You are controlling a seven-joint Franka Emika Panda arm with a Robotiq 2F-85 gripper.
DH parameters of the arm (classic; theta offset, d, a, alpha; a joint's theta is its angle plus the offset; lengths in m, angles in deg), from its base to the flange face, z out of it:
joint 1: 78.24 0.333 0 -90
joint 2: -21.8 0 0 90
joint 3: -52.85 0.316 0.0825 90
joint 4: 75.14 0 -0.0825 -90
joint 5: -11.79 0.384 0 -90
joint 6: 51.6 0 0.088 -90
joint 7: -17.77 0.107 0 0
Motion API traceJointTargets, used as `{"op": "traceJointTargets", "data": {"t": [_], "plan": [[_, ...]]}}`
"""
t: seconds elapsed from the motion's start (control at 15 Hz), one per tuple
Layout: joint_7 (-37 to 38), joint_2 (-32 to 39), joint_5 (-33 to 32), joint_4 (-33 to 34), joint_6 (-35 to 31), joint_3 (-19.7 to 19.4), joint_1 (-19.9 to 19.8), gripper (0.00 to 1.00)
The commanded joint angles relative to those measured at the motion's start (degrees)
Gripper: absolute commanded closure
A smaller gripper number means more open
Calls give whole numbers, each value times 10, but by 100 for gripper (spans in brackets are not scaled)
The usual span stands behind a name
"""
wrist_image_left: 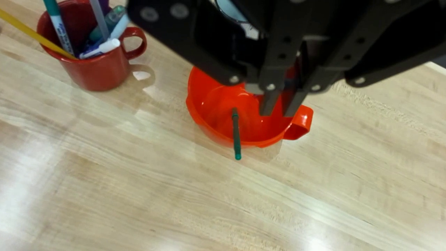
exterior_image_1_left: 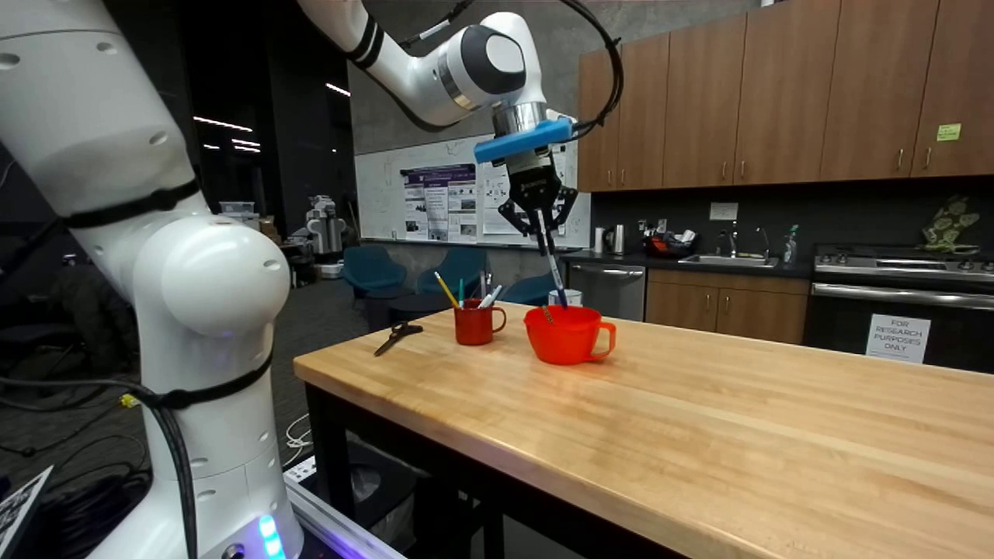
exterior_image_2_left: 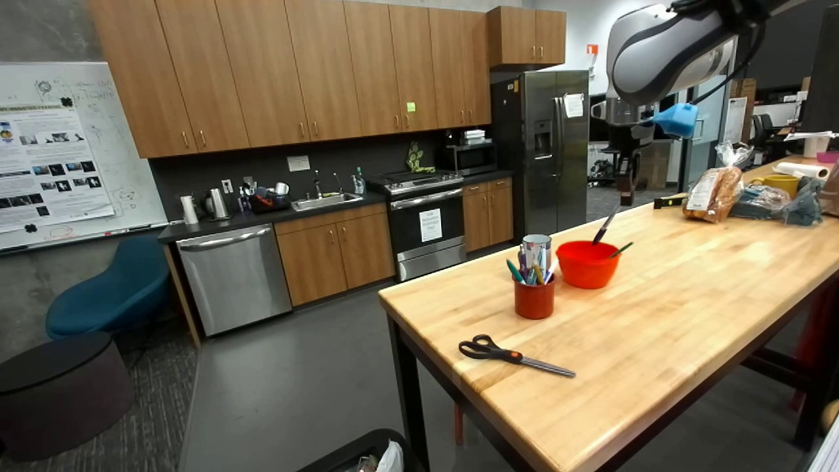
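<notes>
"Over the red-orange handled bowl [exterior_image_1_left: 563, 345], what do you report?"

"Findings: I have a white-and-navy marker [exterior_image_1_left: 556, 273] pinched between my fingers [wrist_image_left: 270, 99]. It slants, navy end lowest, at the bowl's mouth. Contact with the bowl's wall: cannot be confirmed."

"Hazards?"

"Three, in my judgement. First, my grip is on the marker's upper part, so a knock against the rim could twist it out of line or work it loose. Second, sideways travel at this height could catch that rim and drag the bowl along the counter [exterior_image_1_left: 738, 404]; the bowl looks light. Third, a green pen [wrist_image_left: 236, 134] leans inside, its end projecting past the rim. Struck by the marker, it could lever up and roll out."

"Neighbouring items?"

"One dark red mug [wrist_image_left: 99, 73], bearing pens and markers [wrist_image_left: 61, 33], stands near the bowl but apart from it. Too wide a swing could topple it."

"Pose?"

"My arm [exterior_image_1_left: 458, 78] reaches out above the counter and bends over at its far end. My fingers point roughly straight down, their tips above the rim and well apart from it."
</notes>
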Motion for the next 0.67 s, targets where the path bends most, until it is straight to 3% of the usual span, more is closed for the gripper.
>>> {"op": "traceJointTargets", "data": {"t": [0.0, 0.47, 0.53, 0.6], "plan": [[29, 38, -8, 13, -14, 1, -5, 97], [51, 76, -1, 12, -15, 3, -7, 97], [52, 78, -1, 12, -16, 3, -7, 86], [52, 78, 0, 11, -16, 4, -6, 64]]}}
